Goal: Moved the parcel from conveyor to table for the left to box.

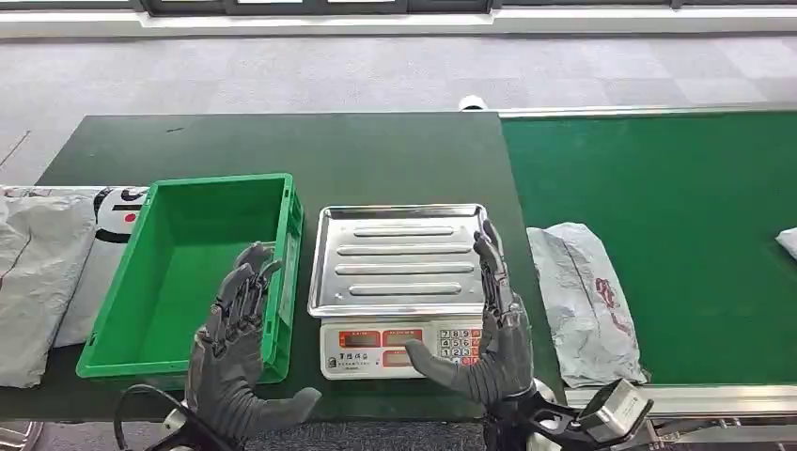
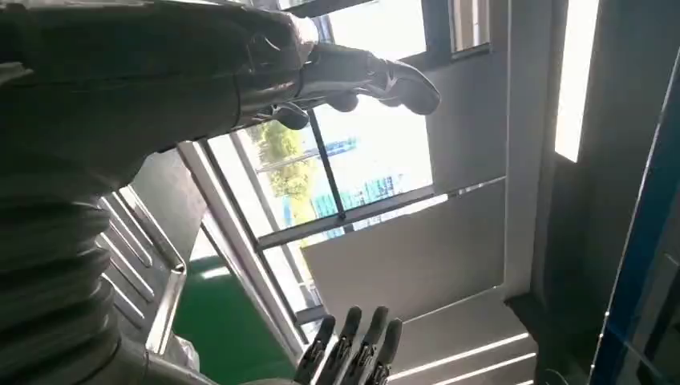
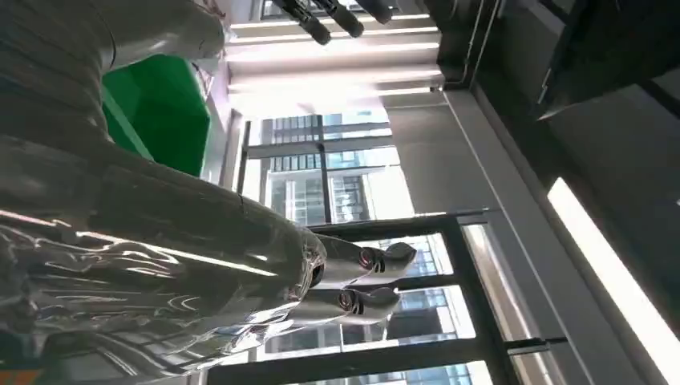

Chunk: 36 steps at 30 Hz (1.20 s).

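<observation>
A grey plastic-wrapped parcel [image 1: 585, 301] lies on the green conveyor belt [image 1: 658, 188], just right of the scale. My right hand [image 1: 489, 329] is raised with fingers spread in front of the scale, left of the parcel and apart from it, holding nothing. My left hand [image 1: 235, 348] is raised with fingers spread over the near right corner of the empty green box [image 1: 188, 272], and it holds nothing either. In the left wrist view my left hand [image 2: 200, 72] points up at the windows; in the right wrist view my right hand [image 3: 240, 257] does the same.
A scale with a steel tray [image 1: 399, 258] and a keypad front stands between box and conveyor. Grey and white parcels [image 1: 47, 272] are piled at the table's left end. Another parcel's edge [image 1: 788, 242] shows at the belt's far right.
</observation>
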Tool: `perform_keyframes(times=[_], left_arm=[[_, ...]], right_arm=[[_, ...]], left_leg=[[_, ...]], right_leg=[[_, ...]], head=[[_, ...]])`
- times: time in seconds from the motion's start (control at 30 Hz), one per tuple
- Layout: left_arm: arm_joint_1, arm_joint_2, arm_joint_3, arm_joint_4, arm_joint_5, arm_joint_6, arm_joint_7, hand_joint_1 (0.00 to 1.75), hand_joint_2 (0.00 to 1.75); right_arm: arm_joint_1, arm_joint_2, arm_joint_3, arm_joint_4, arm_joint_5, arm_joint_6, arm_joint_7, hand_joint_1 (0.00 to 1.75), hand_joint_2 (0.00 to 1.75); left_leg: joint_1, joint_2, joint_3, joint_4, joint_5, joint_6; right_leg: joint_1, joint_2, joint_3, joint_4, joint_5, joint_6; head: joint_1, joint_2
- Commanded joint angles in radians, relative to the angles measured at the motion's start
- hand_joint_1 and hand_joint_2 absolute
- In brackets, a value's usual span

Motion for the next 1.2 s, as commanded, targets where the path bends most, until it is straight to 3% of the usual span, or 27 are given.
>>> perform_keyframes(times=[0.03, 0.13, 0.27, 0.37, 0.57, 0.6, 0.7, 0.87, 1.0, 1.1, 1.2], left_arm=[[-0.022, 0.022, -0.005, 0.032, 0.005, 0.012, 0.007, 0.0, 1.75], [-0.021, 0.025, 0.002, 0.036, 0.019, 0.02, -0.001, 0.0, 1.75], [-0.016, 0.031, 0.006, 0.052, 0.035, 0.027, -0.012, 0.0, 1.75], [-0.016, 0.051, -0.009, 0.049, 0.049, 0.054, -0.012, 0.0, 1.75], [-0.016, 0.051, -0.009, 0.049, 0.05, 0.055, -0.012, 0.0, 1.75], [-0.016, 0.053, -0.011, 0.05, 0.051, 0.057, -0.012, 0.0, 1.75], [-0.016, 0.047, -0.01, 0.046, 0.059, 0.051, -0.012, 0.0, 1.75], [0.019, -0.012, 0.026, 0.025, 0.024, 0.01, -0.012, 0.0, 1.75], [0.025, -0.01, 0.028, 0.018, 0.025, 0.009, -0.012, 0.0, 1.75], [0.035, -0.009, 0.032, 0.008, 0.018, 0.008, -0.012, 0.0, 1.75], [0.039, -0.001, 0.032, -0.002, 0.013, 0.013, -0.012, 0.0, 1.75]], right_arm=[[-0.051, -0.036, -0.038, 0.112, 0.193, -0.171, 0.018, 0.0, 1.75], [-0.066, -0.048, -0.071, 0.135, 0.225, -0.205, 0.019, 0.0, 1.75], [-0.072, -0.071, -0.217, 0.147, 0.4, -0.34, 0.078, 0.0, 1.75], [-0.091, -0.075, -0.335, 0.169, 0.488, -0.337, 0.121, 0.0, 1.75], [-0.091, -0.066, -0.331, 0.169, 0.49, -0.337, 0.121, 0.0, 1.75], [-0.097, -0.06, -0.352, 0.177, 0.532, -0.38, 0.132, 0.0, 1.75], [-0.149, -0.092, -0.464, 0.245, 0.55, -0.432, 0.179, 0.0, 1.75], [-0.228, -0.134, -0.655, 0.458, 0.843, -0.493, 0.354, 0.0, 1.75], [-0.226, -0.129, -0.667, 0.462, 0.854, -0.492, 0.357, 0.0, 1.75], [-0.235, -0.146, -0.727, 0.507, 1.003, -0.504, 0.486, 0.0, 1.75], [-0.246, -0.182, -0.765, 0.567, 1.032, -0.483, 0.523, 0.0, 1.75]], left_leg=[[0.001, 0.001, 0.004, -0.004, 0.001, 0.0], [0.0, 0.001, 0.006, -0.006, 0.002, 0.0], [0.0, -0.001, 0.005, -0.005, 0.002, 0.0], [0.0, 0.0, 0.005, -0.005, 0.001, 0.0], [0.0, 0.0, 0.004, -0.004, 0.001, 0.0], [0.0, 0.0, 0.003, -0.003, 0.0, 0.0], [-0.001, 0.0, 0.004, -0.004, 0.001, 0.0], [0.0, 0.0, 0.004, -0.002, 0.001, 0.001], [-0.001, -0.001, 0.004, -0.003, 0.001, 0.001], [-0.002, -0.001, 0.003, -0.002, 0.0, 0.001], [-0.002, -0.002, 0.003, -0.001, -0.001, 0.001]], right_leg=[[0.001, -0.001, 0.005, -0.004, 0.001, 0.0], [0.001, -0.002, 0.006, -0.006, 0.002, 0.0], [0.0, -0.003, 0.005, -0.005, 0.001, 0.001], [0.0, -0.003, 0.005, -0.005, 0.001, 0.001], [0.0, -0.002, 0.005, -0.004, 0.001, 0.0], [0.0, -0.002, 0.004, -0.003, 0.0, 0.0], [0.0, -0.002, 0.004, -0.003, 0.0, 0.0], [0.0, -0.002, 0.004, -0.004, 0.001, 0.001], [-0.001, -0.003, 0.006, -0.005, 0.001, 0.002], [-0.002, -0.002, 0.005, -0.003, 0.001, 0.001], [-0.002, -0.002, 0.003, -0.002, 0.001, 0.001]], head=[[0.0, 0.0], [0.0, 0.0], [0.0, 0.0], [0.0, 0.0], [0.0, 0.0], [0.0, 0.0], [0.0, 0.0], [0.0, 0.0], [0.0, 0.0], [0.0, 0.0], [0.0, 0.0]])
